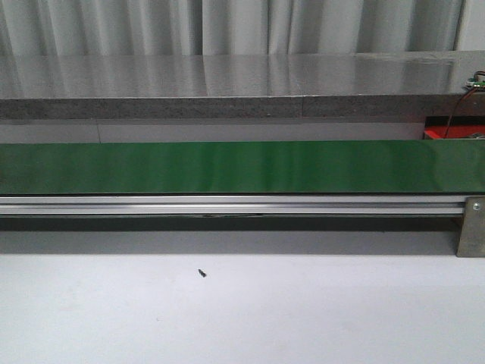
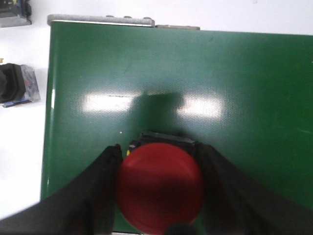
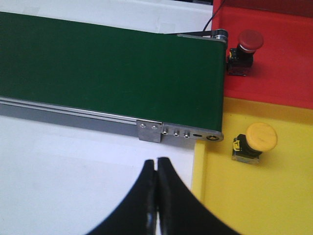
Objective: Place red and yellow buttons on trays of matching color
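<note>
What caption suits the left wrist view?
Left gripper open around a red button above the green conveyor belt.

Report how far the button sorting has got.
Looks partly done: one red button sits on the red tray and one yellow button on the yellow tray. In hand: the left gripper has its fingers either side of another red button over the green belt. Left: carry that one to the red tray. The right gripper is shut and empty.
</note>
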Controlling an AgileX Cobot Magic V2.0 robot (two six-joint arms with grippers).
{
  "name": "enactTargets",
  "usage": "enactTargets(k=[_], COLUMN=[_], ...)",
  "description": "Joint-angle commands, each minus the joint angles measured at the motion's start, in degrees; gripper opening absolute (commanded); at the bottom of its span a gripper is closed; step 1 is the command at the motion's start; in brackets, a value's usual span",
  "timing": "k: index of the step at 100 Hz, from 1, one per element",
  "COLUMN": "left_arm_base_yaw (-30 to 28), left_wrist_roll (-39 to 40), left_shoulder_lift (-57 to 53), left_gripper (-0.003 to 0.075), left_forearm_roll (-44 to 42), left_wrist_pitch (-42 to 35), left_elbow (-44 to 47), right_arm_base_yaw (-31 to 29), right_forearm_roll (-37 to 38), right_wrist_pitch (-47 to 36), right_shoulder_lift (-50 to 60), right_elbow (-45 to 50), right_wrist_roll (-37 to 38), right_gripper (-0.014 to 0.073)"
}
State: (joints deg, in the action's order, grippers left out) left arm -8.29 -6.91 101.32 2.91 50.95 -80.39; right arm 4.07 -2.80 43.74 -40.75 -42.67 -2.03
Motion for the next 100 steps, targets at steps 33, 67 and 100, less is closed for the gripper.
enactTargets(k=[33, 67, 100], left_arm_base_yaw=[0.2, -9.3, -24.9], left_wrist_roll=[-3.1, -3.1, -3.1], left_shoulder_lift=[-8.2, -11.8, -9.9], left_gripper=[0.0508, 0.0508, 0.0508], left_forearm_roll=[4.4, 2.6, 1.0], left_wrist_pitch=[-2.7, -5.3, -10.3], left_elbow=[-1.7, -2.2, -2.2], right_arm_base_yaw=[0.1, 0.1, 0.1], right_forearm_roll=[0.6, 0.6, 0.6], right_wrist_pitch=[-3.8, -3.8, -3.8], right_shoulder_lift=[0.2, 0.2, 0.2], right_elbow=[-1.3, -1.3, -1.3], right_wrist_roll=[-0.2, -0.2, -0.2], right_gripper=[-0.0068, -0.0068, -0.0068])
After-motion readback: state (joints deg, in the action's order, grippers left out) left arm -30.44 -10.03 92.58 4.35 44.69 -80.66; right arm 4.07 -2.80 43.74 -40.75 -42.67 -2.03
